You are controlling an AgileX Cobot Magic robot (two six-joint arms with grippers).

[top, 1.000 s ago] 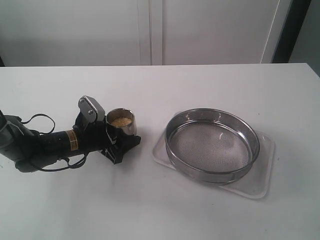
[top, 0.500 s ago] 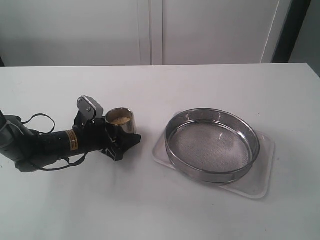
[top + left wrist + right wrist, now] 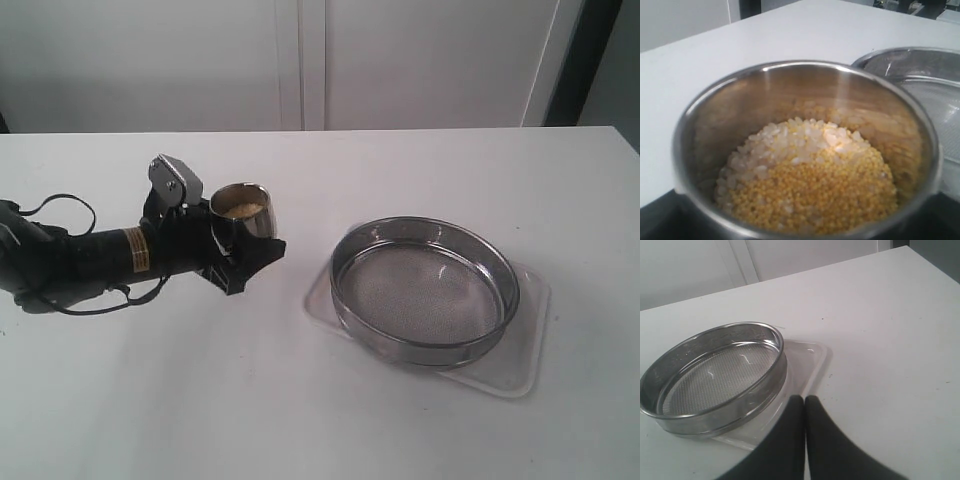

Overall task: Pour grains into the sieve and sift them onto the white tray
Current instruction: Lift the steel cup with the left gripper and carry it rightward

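One cup [image 3: 252, 226] of grains [image 3: 810, 185], gripped in my left claw [image 3: 236, 243], now rides higher above the table [image 3: 400, 170] than a second ago. Sieve [image 3: 425, 290] empty, so pour comes next; right claw [image 3: 805, 402] pinched closed, idle.

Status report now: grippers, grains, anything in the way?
Left gripper holds cup of grains. Right gripper shut, empty. Sieve empty, on tray. Nothing between cup and sieve.

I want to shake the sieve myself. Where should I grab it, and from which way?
Probably its upright steel wall: the sieve is too wide to span, so come from above, one finger inside, one outside. The top is open and the wall stands straight; the mesh looks flimsy, and the white tray sits right under it.
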